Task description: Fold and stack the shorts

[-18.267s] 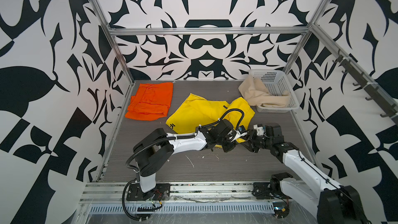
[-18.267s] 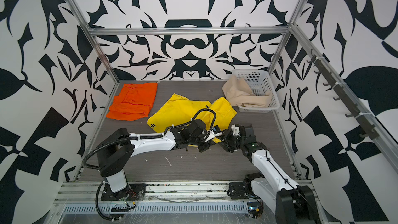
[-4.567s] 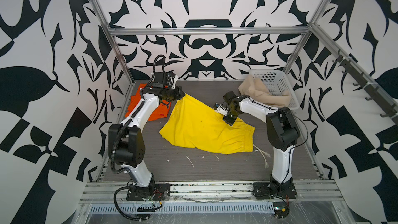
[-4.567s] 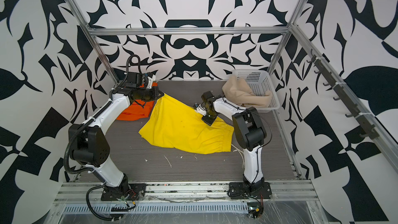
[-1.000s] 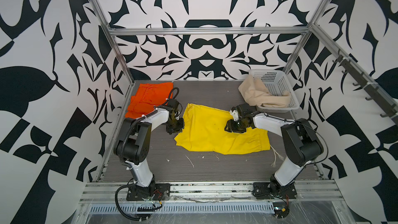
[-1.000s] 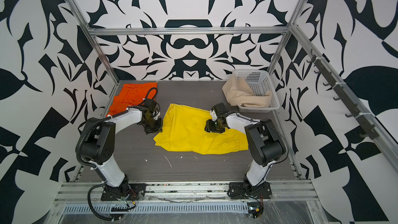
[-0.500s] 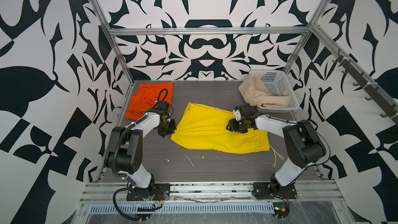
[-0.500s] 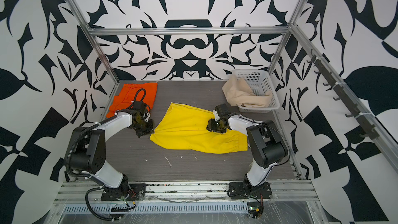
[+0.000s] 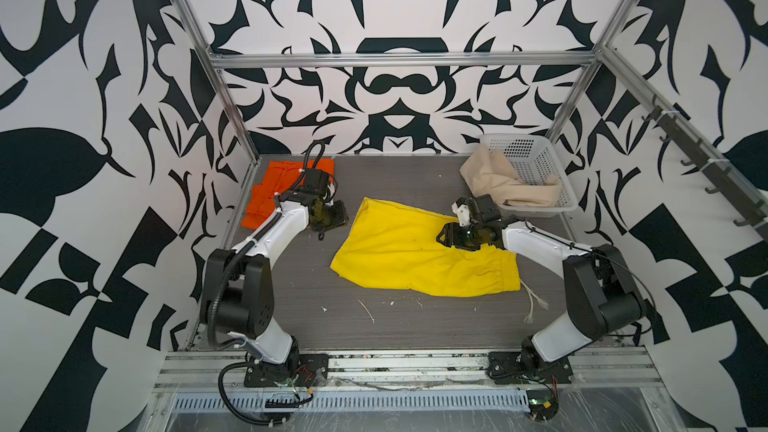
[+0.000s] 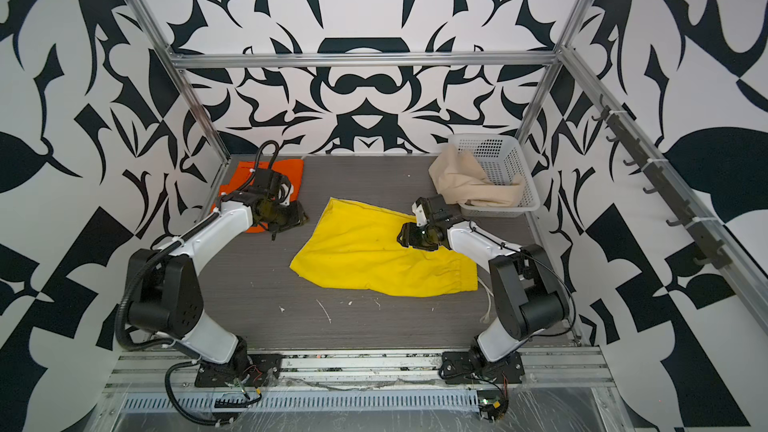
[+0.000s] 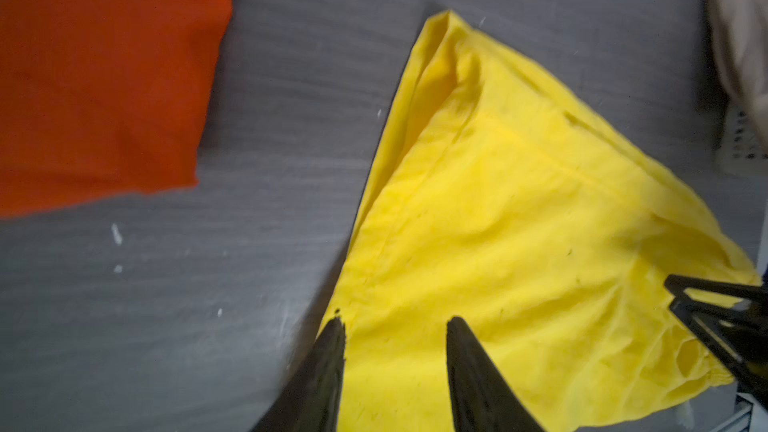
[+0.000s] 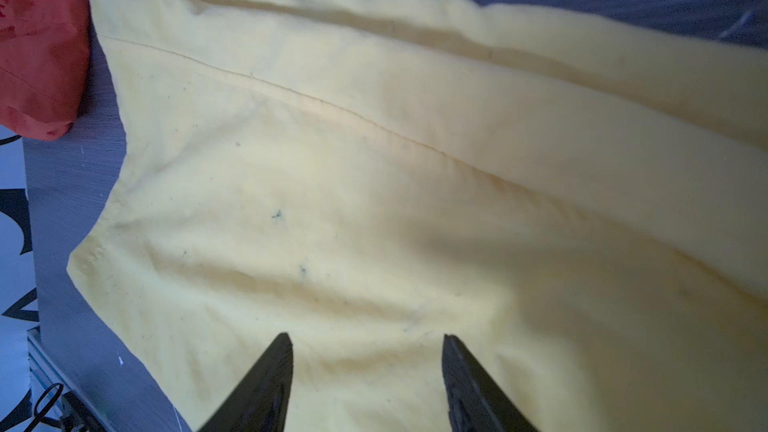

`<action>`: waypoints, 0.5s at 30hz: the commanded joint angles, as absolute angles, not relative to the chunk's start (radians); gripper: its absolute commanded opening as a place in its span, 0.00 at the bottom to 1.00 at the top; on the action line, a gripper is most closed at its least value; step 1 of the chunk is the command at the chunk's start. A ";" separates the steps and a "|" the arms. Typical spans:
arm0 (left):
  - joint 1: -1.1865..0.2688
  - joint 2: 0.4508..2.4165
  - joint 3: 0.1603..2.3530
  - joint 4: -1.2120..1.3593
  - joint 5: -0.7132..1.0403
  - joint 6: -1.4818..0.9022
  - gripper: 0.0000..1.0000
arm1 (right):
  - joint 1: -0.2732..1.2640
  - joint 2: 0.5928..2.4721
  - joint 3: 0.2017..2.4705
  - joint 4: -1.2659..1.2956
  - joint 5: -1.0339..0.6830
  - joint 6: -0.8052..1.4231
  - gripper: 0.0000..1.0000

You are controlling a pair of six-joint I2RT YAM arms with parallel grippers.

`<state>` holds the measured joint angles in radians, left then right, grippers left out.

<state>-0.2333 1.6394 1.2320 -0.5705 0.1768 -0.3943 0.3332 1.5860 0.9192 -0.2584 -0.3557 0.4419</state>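
Observation:
The yellow shorts [image 9: 415, 259] [image 10: 374, 259] lie folded flat in the middle of the grey table. My left gripper [image 9: 336, 222] [image 10: 298, 219] [image 11: 395, 324] hangs open at their back left edge, with nothing between its fingers. My right gripper [image 9: 443, 237] [image 10: 405, 237] [image 12: 365, 338] stands open low over the cloth [image 12: 374, 160] near the waistband end. The orange shorts [image 9: 270, 189] [image 10: 291, 168] [image 11: 104, 76] lie folded at the back left, partly behind the left arm. The beige shorts [image 9: 494, 184] [image 10: 461, 184] hang crumpled over the basket's rim.
A white perforated basket [image 9: 536, 147] [image 10: 498, 151] stands in the back right corner. A white drawstring [image 9: 534, 301] trails from the waistband towards the right arm's base. Small white scraps [image 9: 368, 311] lie on the table in front. Metal frame posts edge the table.
My left gripper has opened and let go of the yellow shorts' left edge after drawing it leftward. The right gripper has stayed over the cloth, opening slightly.

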 commanded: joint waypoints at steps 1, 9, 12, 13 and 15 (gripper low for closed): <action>-0.232 1.784 1.342 -0.560 0.243 -0.361 0.45 | 0.330 1.612 0.951 -0.290 -0.361 0.407 0.61; -0.254 2.023 1.565 -0.541 0.342 -0.374 0.55 | 0.330 1.694 0.959 -0.264 -0.377 0.408 0.61; -0.261 2.083 1.623 -0.538 0.350 -0.384 0.54 | 0.330 1.730 0.968 -0.268 -0.374 0.405 0.61; -0.261 2.099 1.641 -0.540 0.353 -0.387 0.54 | 0.330 1.740 0.971 -0.268 -0.373 0.404 0.61; -0.265 2.126 1.668 -0.536 0.360 -0.391 0.54 | 0.330 1.754 0.971 -0.270 -0.370 0.403 0.61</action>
